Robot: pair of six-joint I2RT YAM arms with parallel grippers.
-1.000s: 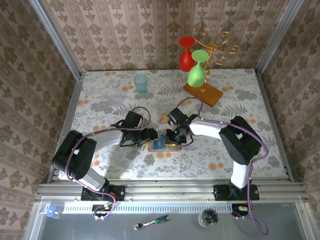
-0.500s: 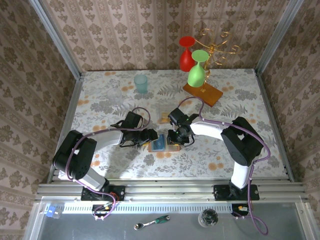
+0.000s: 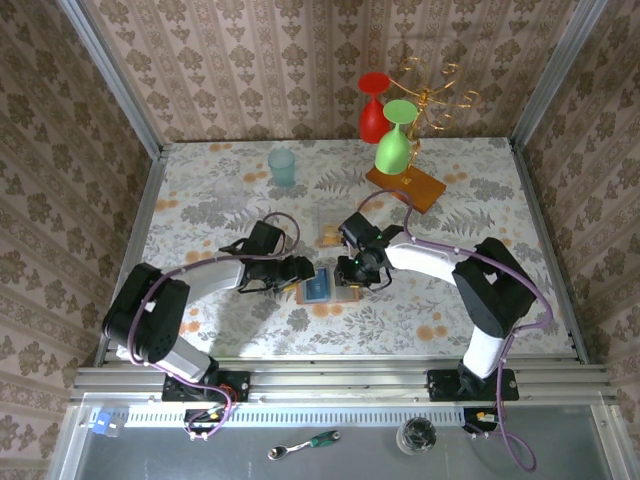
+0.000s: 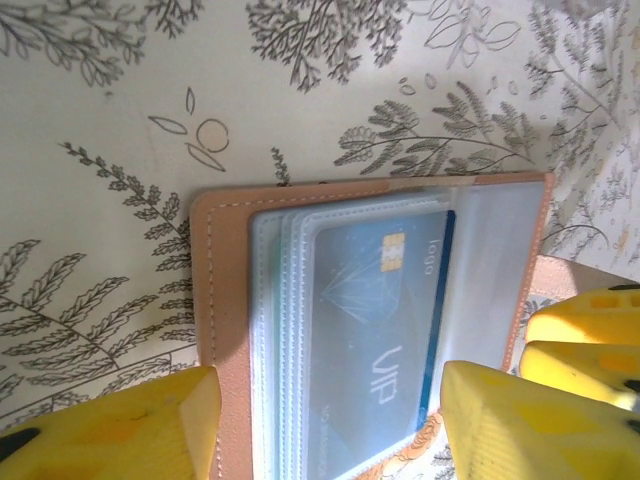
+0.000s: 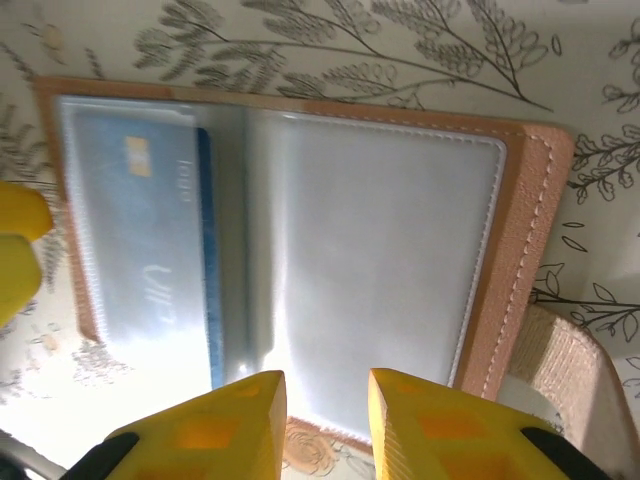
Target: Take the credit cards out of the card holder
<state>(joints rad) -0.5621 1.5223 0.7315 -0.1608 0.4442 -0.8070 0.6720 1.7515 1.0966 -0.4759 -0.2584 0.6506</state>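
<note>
Right wrist: right fingers (image 5: 215,425), slightly wider than before, hang narrow over the card holder (image 5: 510,250); left fingers (image 4: 120,420) wide.

Your desk (image 3: 520,200) wears a pale cloth printed with grey ferns and orange blossoms. Brown damask wallpaper (image 3: 280,70) closes you in at the back and on both sides, with slanted aluminium posts (image 3: 105,72) at the back corners. A metal rail (image 3: 340,380) runs along the near edge, and below it you see a grey ledge (image 3: 150,455). The light is soft and even.
</note>
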